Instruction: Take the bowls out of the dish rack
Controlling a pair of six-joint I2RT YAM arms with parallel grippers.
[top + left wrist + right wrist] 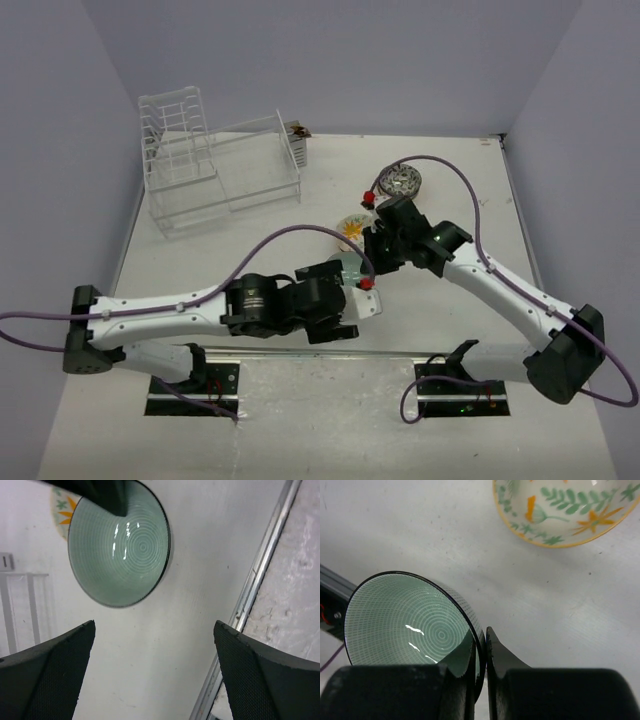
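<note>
White table (420, 530) under green bowl (410, 625)

I'm on the pale green bowl (410, 630) now: glazed ceramic, glossy, with sharp glints of light on its finely ringed inside. The flowered bowl (560, 515) shows a smooth glaze with a softer sheen. The table (150, 680) reads matt white, faintly speckled, and the strip (255, 590) along it looks like brushed metal. The pads (55, 675) of the left gripper (154, 630) are matt black with a fine mesh grain. The fingers (505, 655) of the right gripper (481, 635) are smooth black plastic, slightly shiny. The dish rack (175, 140) looks like white plastic.
</note>
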